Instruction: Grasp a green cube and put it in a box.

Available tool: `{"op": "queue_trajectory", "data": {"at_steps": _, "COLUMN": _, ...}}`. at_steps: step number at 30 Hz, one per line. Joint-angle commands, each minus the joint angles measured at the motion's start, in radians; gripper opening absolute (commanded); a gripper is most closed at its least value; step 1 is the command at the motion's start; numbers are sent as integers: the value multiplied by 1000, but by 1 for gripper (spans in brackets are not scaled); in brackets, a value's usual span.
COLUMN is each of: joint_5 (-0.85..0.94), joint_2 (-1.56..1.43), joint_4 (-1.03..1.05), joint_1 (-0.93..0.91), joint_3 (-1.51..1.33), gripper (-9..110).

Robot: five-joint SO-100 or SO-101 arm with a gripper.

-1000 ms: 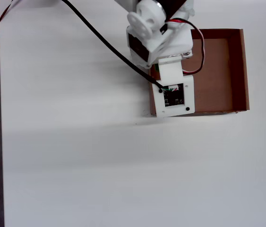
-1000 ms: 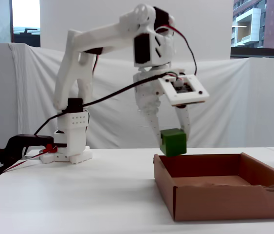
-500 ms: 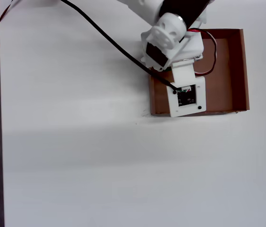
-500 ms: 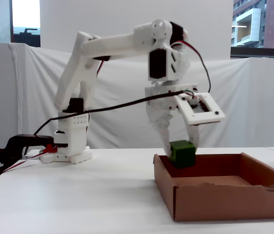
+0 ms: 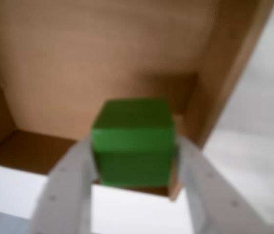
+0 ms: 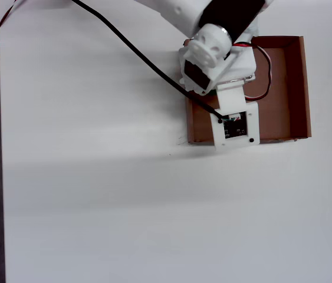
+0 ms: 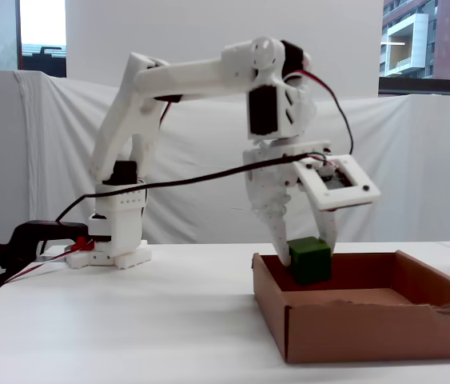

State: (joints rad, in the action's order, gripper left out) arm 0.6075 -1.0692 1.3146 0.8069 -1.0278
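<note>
The green cube (image 5: pixel 133 141) is clamped between my gripper's (image 5: pixel 134 146) two white fingers, above the brown floor of the box (image 5: pixel 93 63). In the fixed view the green cube (image 7: pixel 310 260) hangs in the gripper (image 7: pixel 308 258) just inside the box (image 7: pixel 368 328), near its left wall, partly below the rim. In the overhead view the arm's wrist (image 6: pixel 235 122) covers the cube; the box (image 6: pixel 283 88) lies beneath it at the right.
The arm's base (image 7: pixel 117 240) stands at the left of the white table (image 7: pixel 129 320) in the fixed view, with a black cable (image 7: pixel 193 180) running to the wrist. A dark clamp (image 7: pixel 17 240) sits at the table's left edge.
The gripper has carried the green cube to the right and downward, from above the box's left wall to partly below the rim inside the box. It stays shut on the cube.
</note>
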Motion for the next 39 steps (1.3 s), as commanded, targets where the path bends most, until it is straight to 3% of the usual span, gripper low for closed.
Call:
{"op": "queue_trajectory", "data": {"at_steps": 1, "joint_5": 5, "joint_2": -8, "joint_4": -29, "joint_1": -5, "joint_3": -5, "gripper": 15}}
{"op": "queue_trajectory", "data": {"at_steps": 39, "joint_5": -5, "joint_2": 2, "joint_4": -77, "joint_1": 14, "joint_3": -117, "gripper": 20}}
